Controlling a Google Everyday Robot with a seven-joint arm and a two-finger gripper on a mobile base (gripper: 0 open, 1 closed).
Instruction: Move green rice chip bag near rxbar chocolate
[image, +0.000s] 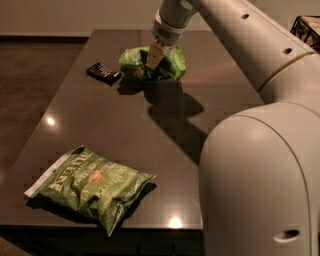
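The green rice chip bag (150, 64) is bright green and crumpled, at the far middle of the dark table (115, 125). My gripper (155, 56) is shut on the bag from above and holds it just off or at the table surface. The rxbar chocolate (103, 73) is a small dark flat bar lying just left of the bag, a short gap away. My arm reaches in from the upper right and hides part of the bag's middle.
A larger olive-green "Kettle" bag (87, 186) lies near the table's front left corner. My white robot body (260, 180) fills the right foreground. A dark wire basket (307, 27) shows at the far right edge.
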